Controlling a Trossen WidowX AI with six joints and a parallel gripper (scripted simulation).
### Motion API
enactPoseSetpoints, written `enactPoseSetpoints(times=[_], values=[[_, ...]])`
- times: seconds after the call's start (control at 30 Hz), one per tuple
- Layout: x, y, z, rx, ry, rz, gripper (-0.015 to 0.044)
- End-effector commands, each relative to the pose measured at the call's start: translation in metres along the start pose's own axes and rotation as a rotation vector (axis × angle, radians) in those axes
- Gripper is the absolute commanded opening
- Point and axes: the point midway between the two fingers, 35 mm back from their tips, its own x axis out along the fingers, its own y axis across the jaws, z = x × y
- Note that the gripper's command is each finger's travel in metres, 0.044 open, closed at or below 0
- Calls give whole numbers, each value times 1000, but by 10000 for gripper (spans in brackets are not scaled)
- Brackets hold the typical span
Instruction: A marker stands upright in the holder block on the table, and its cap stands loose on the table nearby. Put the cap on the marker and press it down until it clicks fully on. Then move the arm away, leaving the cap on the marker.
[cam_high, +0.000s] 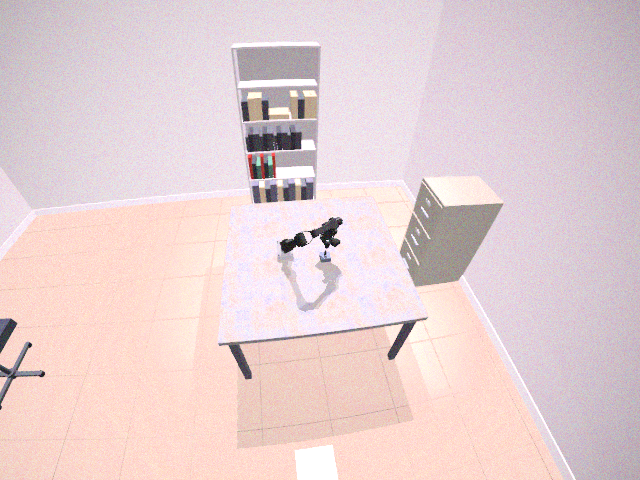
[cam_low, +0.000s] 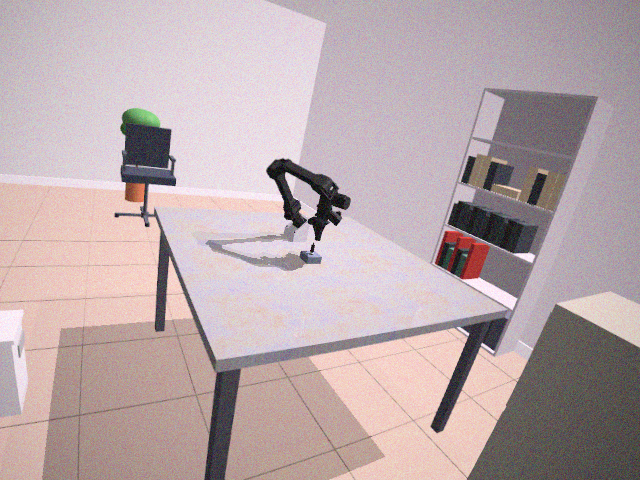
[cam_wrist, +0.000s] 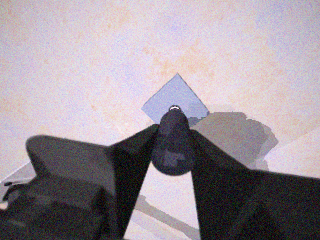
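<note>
I am holding the gripper (cam_wrist: 172, 145) clamped on the cap (cam_wrist: 173, 142), hovering just above the marker (cam_low: 312, 246) in its block (cam_wrist: 175, 97).

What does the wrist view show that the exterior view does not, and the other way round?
Only the wrist view shows the dark cap clamped between the claw's fingers, lined up above the marker's white tip. Only the exterior view shows the whole arm, the bookshelf and the chair. Both show the claw over the holder block.
</note>
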Motion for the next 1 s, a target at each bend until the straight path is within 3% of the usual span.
enactPoseSetpoints(times=[0.0, 0.97], values=[[-2, -2, -11, -4, 0, -4, 0], [32, -3, -12, -4, 0, -4, 0]])
